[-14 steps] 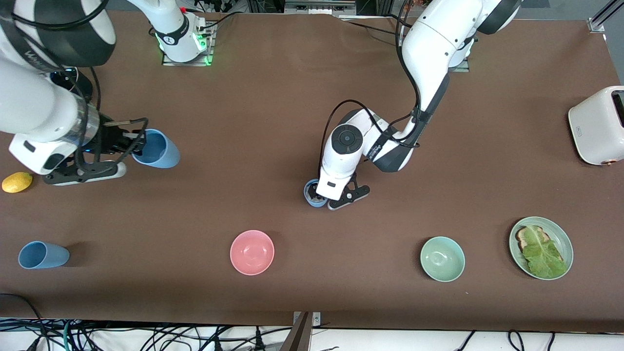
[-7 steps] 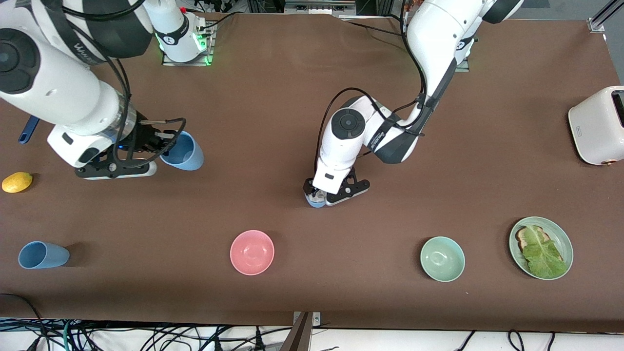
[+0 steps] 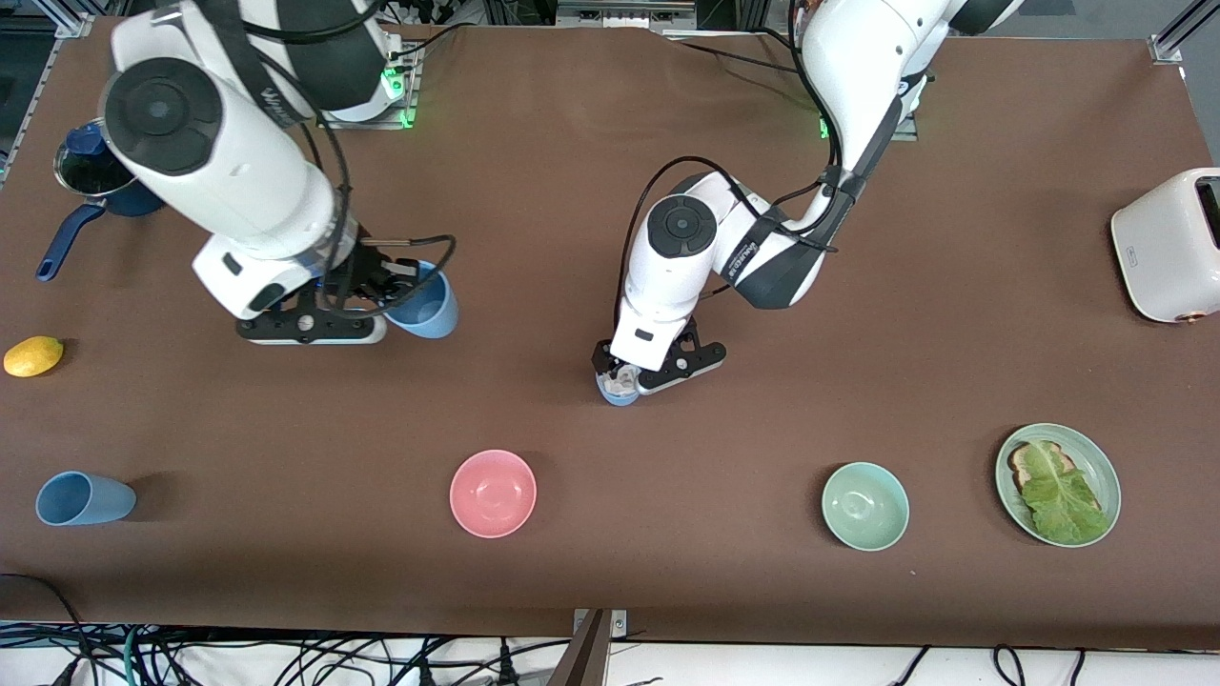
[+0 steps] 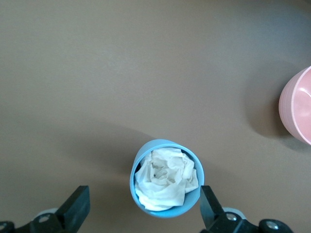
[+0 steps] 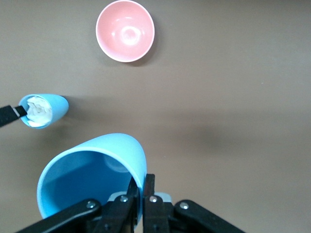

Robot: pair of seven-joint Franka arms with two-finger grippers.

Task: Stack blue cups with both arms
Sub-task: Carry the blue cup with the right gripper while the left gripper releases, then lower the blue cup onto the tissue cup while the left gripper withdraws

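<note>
My right gripper (image 3: pixel 393 288) is shut on the rim of a light-blue cup (image 3: pixel 426 307) and holds it tilted above the table; the right wrist view shows the fingers (image 5: pixel 142 187) pinching the wall of this cup (image 5: pixel 92 179). A second blue cup (image 3: pixel 618 389) stands upright mid-table with crumpled white paper inside. My left gripper (image 3: pixel 626 373) is open just above it, and in the left wrist view one finger (image 4: pixel 209 208) shows on each side of this cup (image 4: pixel 166 178). A third blue cup (image 3: pixel 84 498) lies on its side at the right arm's end, near the front edge.
A pink bowl (image 3: pixel 493 493), a mint-green bowl (image 3: pixel 864 506) and a plate with toast and lettuce (image 3: pixel 1096 455) sit near the front camera. A white toaster (image 3: pixel 1168 243) is at the left arm's end. A lemon (image 3: pixel 33 355) and a dark-blue pot (image 3: pixel 95 181) are at the right arm's end.
My right arm has carried its blue cup toward the middle of the table, closer to the paper-filled cup. My left gripper has risen straight up from that cup.
</note>
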